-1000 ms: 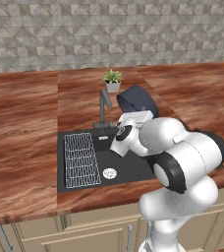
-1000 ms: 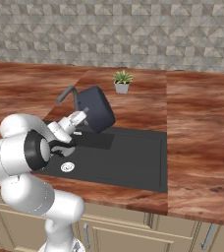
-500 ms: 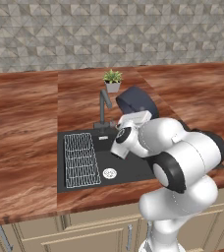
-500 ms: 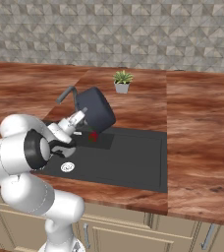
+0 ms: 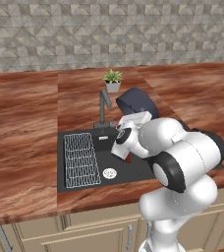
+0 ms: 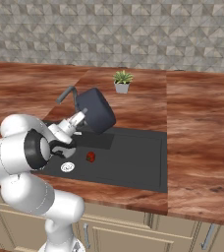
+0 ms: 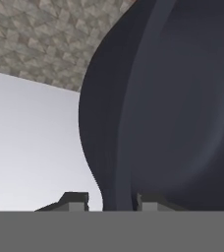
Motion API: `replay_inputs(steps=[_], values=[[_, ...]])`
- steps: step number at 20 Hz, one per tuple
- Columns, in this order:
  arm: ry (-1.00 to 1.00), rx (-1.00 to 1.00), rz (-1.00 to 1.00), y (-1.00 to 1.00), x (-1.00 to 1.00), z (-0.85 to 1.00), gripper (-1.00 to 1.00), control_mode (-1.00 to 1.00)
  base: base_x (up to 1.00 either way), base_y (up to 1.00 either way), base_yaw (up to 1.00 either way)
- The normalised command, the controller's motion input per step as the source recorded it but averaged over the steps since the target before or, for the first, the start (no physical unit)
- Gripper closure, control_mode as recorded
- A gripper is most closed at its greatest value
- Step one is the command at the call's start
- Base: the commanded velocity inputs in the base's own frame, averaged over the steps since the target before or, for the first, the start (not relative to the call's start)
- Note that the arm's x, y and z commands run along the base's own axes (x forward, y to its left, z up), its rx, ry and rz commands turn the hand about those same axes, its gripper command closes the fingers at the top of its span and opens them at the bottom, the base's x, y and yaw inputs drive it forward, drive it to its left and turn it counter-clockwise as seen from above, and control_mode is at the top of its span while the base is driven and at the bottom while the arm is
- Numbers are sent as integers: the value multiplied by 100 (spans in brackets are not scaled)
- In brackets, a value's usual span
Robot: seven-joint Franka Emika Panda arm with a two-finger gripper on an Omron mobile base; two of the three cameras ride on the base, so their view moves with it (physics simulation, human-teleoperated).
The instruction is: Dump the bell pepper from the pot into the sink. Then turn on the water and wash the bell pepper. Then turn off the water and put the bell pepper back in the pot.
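Observation:
The dark navy pot (image 6: pixel 97 110) hangs tipped on its side over the back of the black sink (image 6: pixel 133 157). My gripper (image 6: pixel 82 116) is shut on its rim. In the hand view the rim runs down between my fingertips (image 7: pixel 77 199), and the pot's wall (image 7: pixel 182 123) is very close. From the left base view the pot (image 5: pixel 136 101) sits just behind my hand (image 5: pixel 133 118). The small red bell pepper (image 6: pixel 90 157) lies on the sink floor, below the pot and beside the round silver drain (image 6: pixel 67 167). No water runs from the faucet (image 5: pixel 103 106).
A wire rack (image 5: pixel 79 160) lies in the left part of the sink (image 5: pixel 104 157), with the drain (image 5: pixel 109 173) beside it. A small potted plant (image 5: pixel 112 79) stands on the wooden counter behind the faucet. My own arm hides the sink's right half in the left base view.
The bell pepper has dropped out of the tilted pot and come to rest on the sink floor near the drain. The pot and my gripper have barely moved.

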Motion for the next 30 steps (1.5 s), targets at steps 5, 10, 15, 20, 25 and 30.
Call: replay_inputs(steps=[5, 10, 15, 20, 25, 30], values=[[0, 5, 0, 0, -1, 1, 100, -100, 0, 0, 0], [-1, 20, -6, -12, -5, 13, 100, -100, 0, 0, 0], [-3, 24, -14, -24, -13, 22, 100, -100, 0, 0, 0], [0, 25, -13, -24, -1, 23, 100, -100, 0, 0, 0], [0, 25, -11, -15, 0, 16, 100, -100, 0, 0, 0], [-1, 21, -9, -21, -2, 1, 100, -100, 0, 0, 0]])
